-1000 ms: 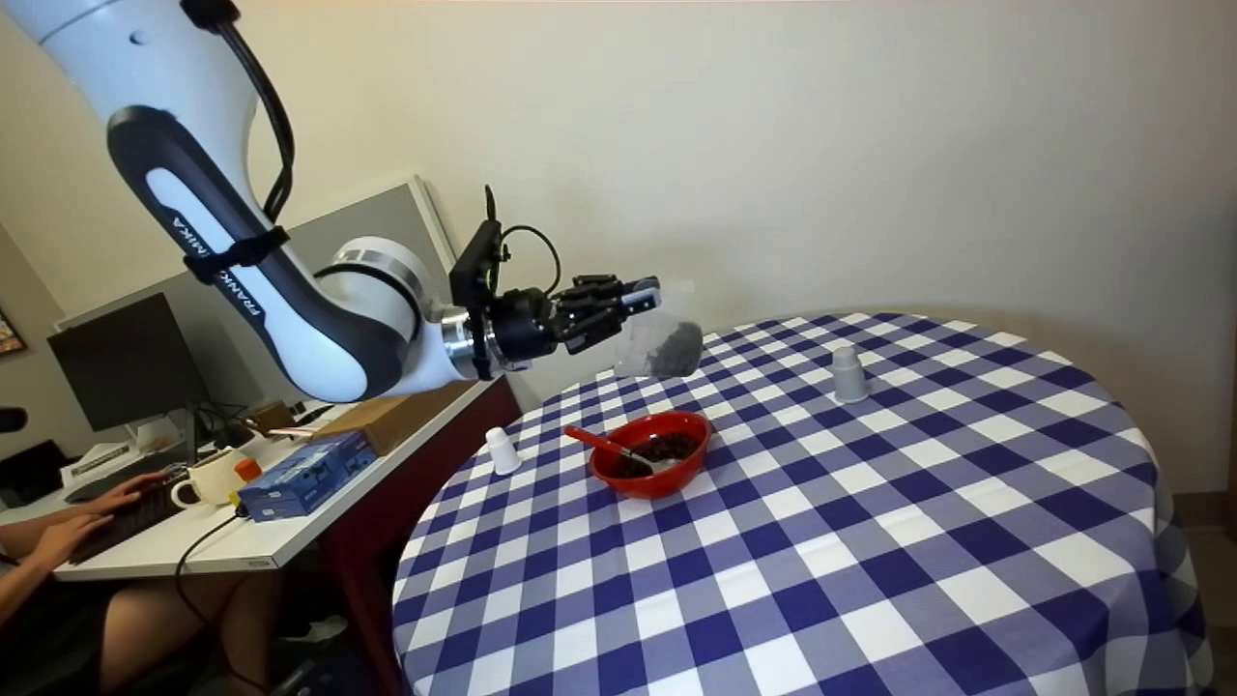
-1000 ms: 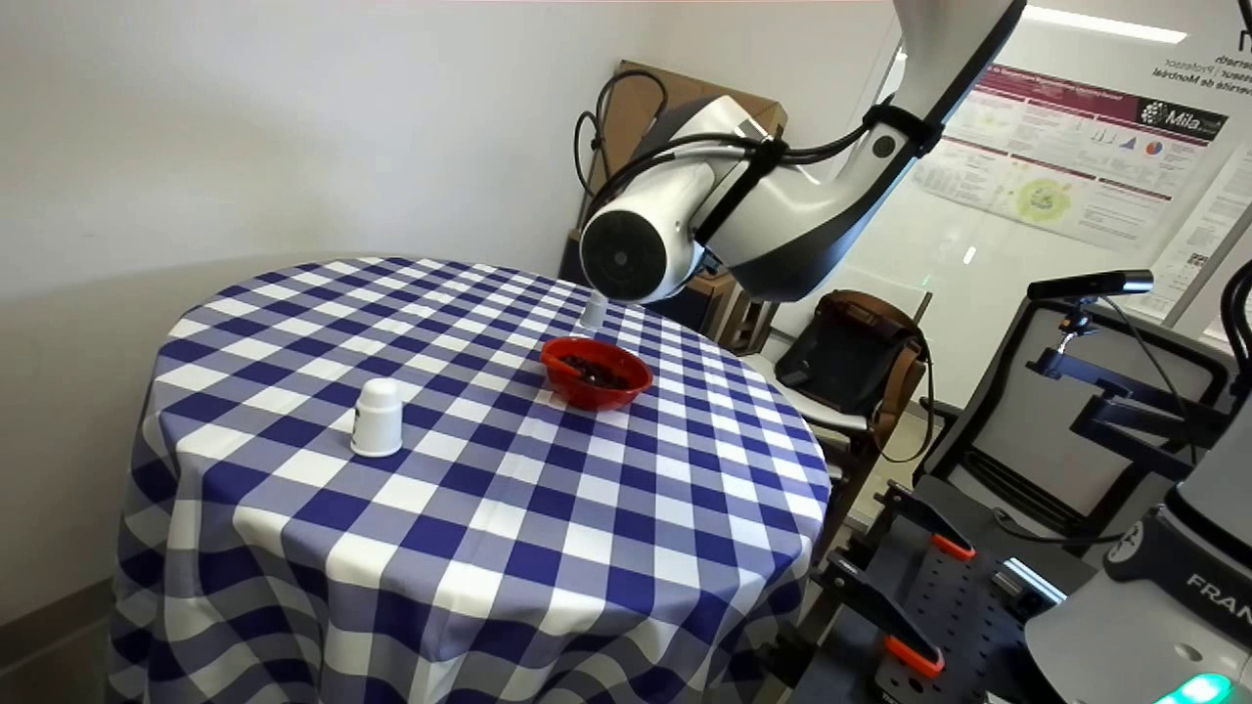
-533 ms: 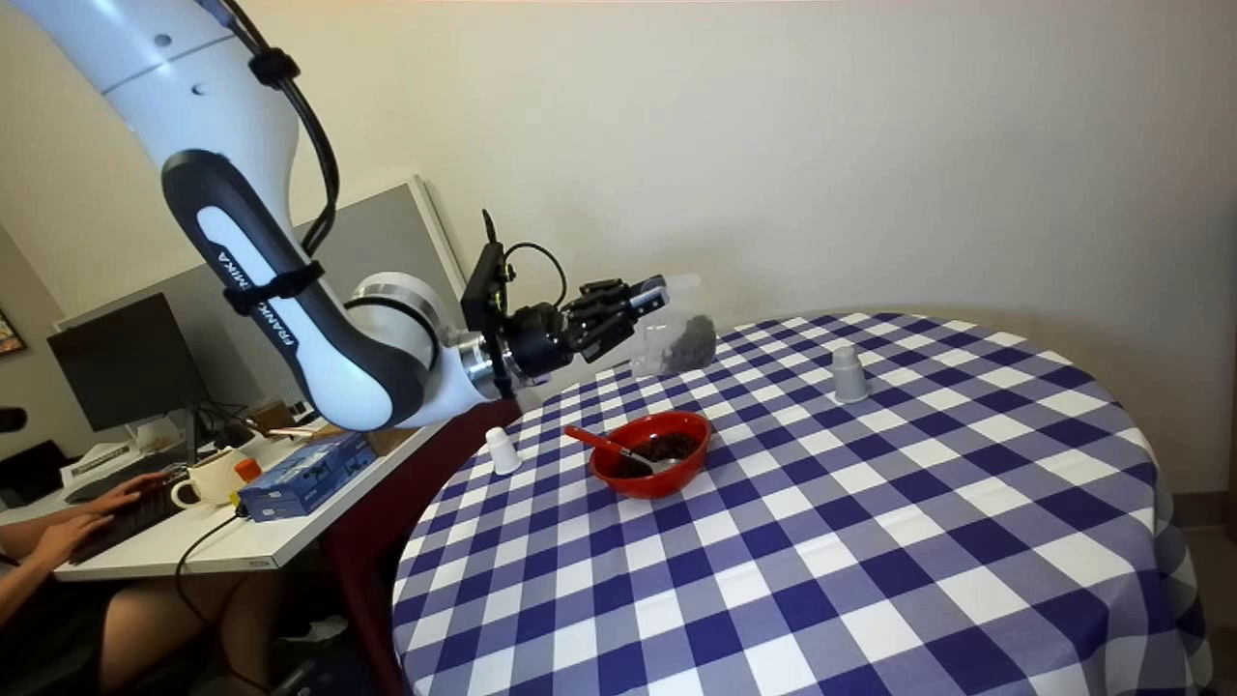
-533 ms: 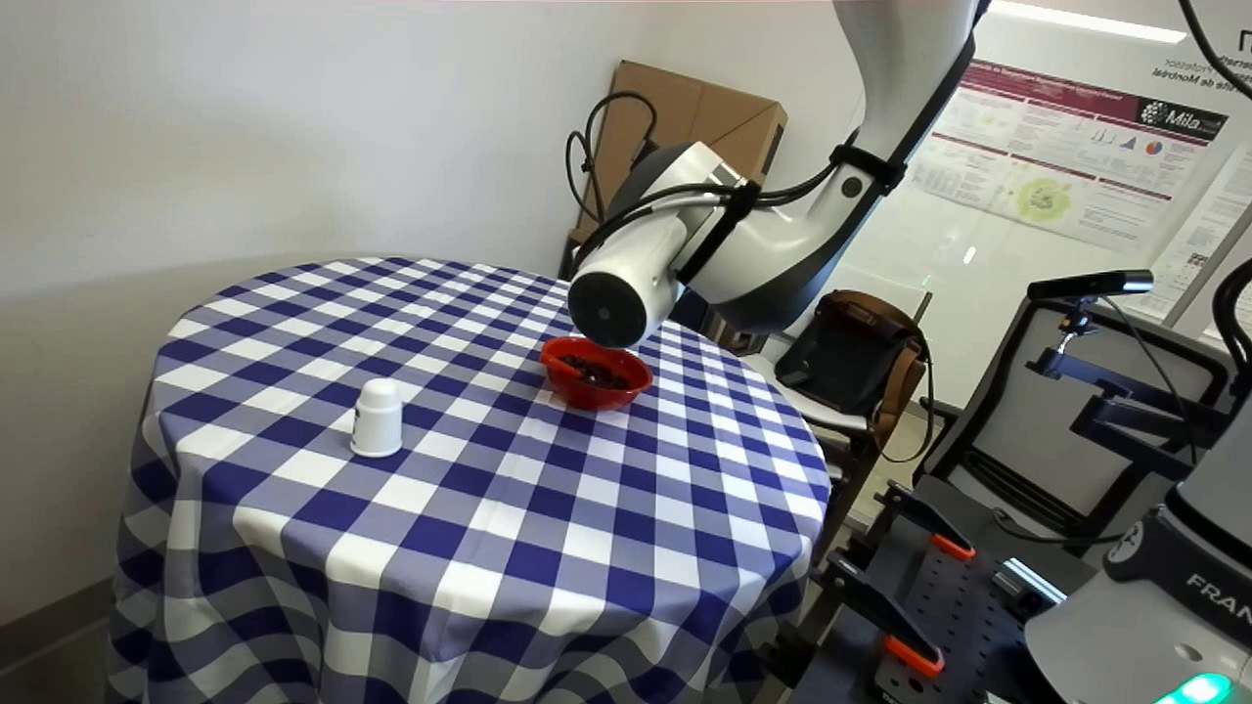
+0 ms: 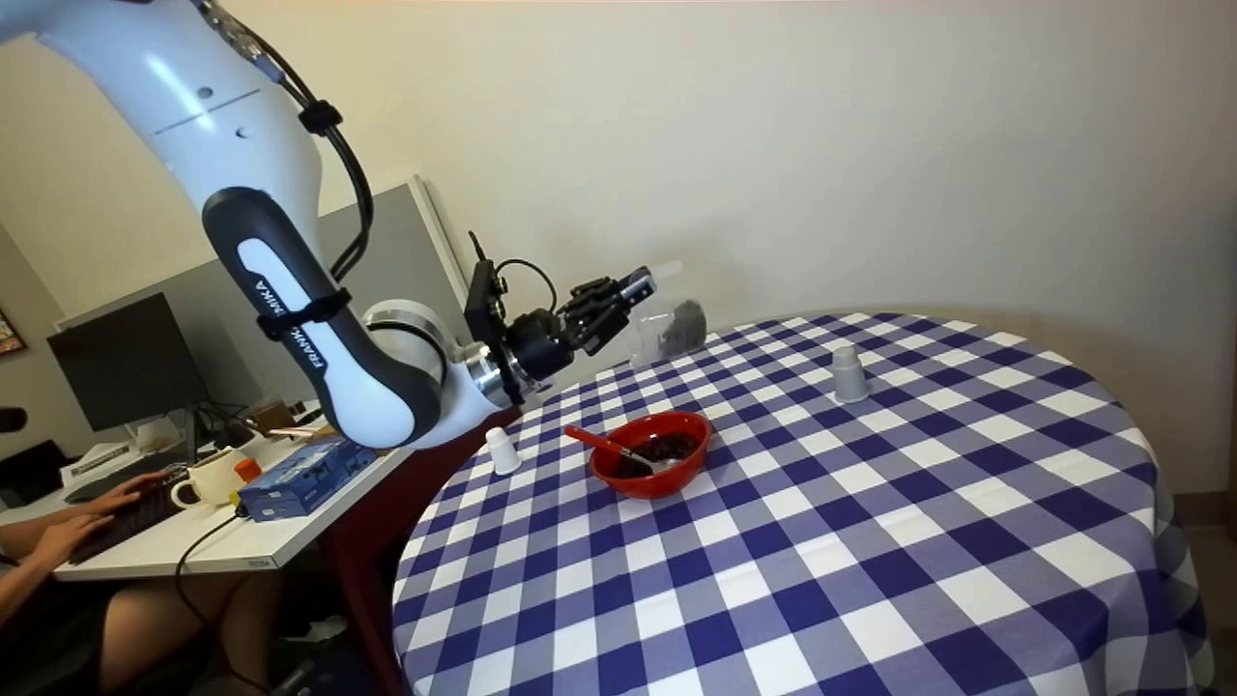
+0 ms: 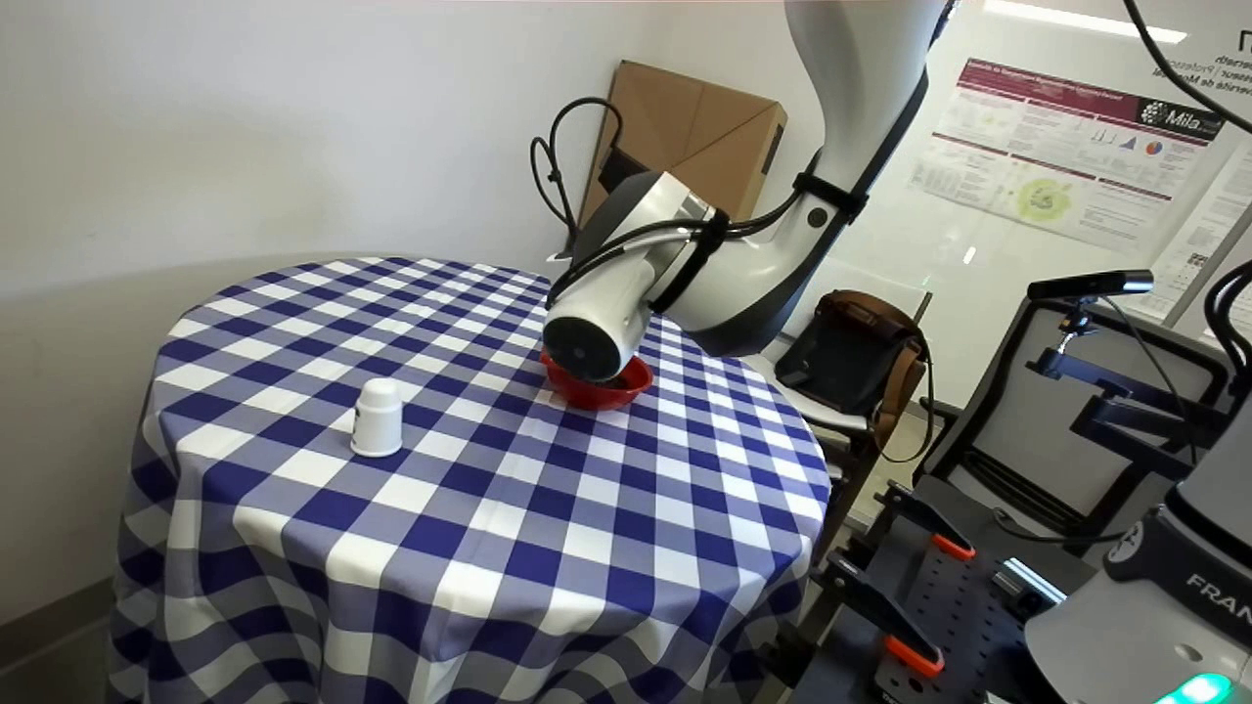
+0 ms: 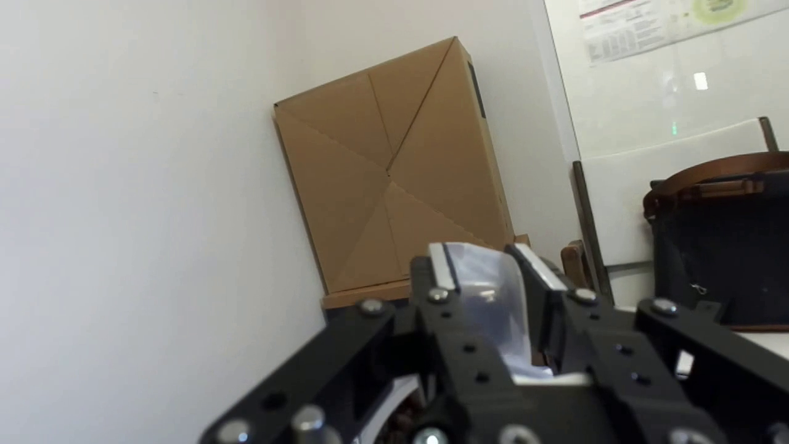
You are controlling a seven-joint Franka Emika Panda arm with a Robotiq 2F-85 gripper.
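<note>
Clamped with tool [image 7: 489,266] on clear container [image 5: 657,331], pinched near top between fingers [image 7: 441,268] set either side of it in wrist view. Held up off bench [image 5: 821,580], tilted, with dark contents [image 5: 687,327] bunched on side away from tool. Can't pin down exact container shape: too see-through in an exterior view, mostly hidden by fingers in wrist view. Can make out reddish-brown bits [image 7: 404,422] low in wrist view behind tool; can't tell whether in container or elsewhere.

Can see red bowl [image 5: 652,487] on checked cloth [image 5: 966,464] of bench, lower than container and apart from it. Part filled with dark bits [image 5: 672,445]. Can also see red-handled spoon [image 5: 604,443] leaning over bowl rim, with pale end down in bits. Seeing white container [image 5: 849,377] standing on bench to picture-right of bowl in an exterior view, plus second white container [image 5: 503,451] to picture-left, both apart from bowl.

Blocked on tool in an exterior view with robot arm [image 6: 724,279] in front; only getting part of bowl there.

Past bench, can see white side bench [image 5: 222,541] carrying blue box [image 5: 304,476] and cream mug [image 5: 208,480], with monitor [image 5: 126,360] farther back. Also getting cardboard box [image 7: 394,179] by wall [image 7: 154,246] in wrist view, and dark bag [image 6: 846,352] with brown strap on white chair [image 6: 831,418] in an exterior view. Can read "Mila" on poster [image 6: 1066,161] behind chair.
</note>
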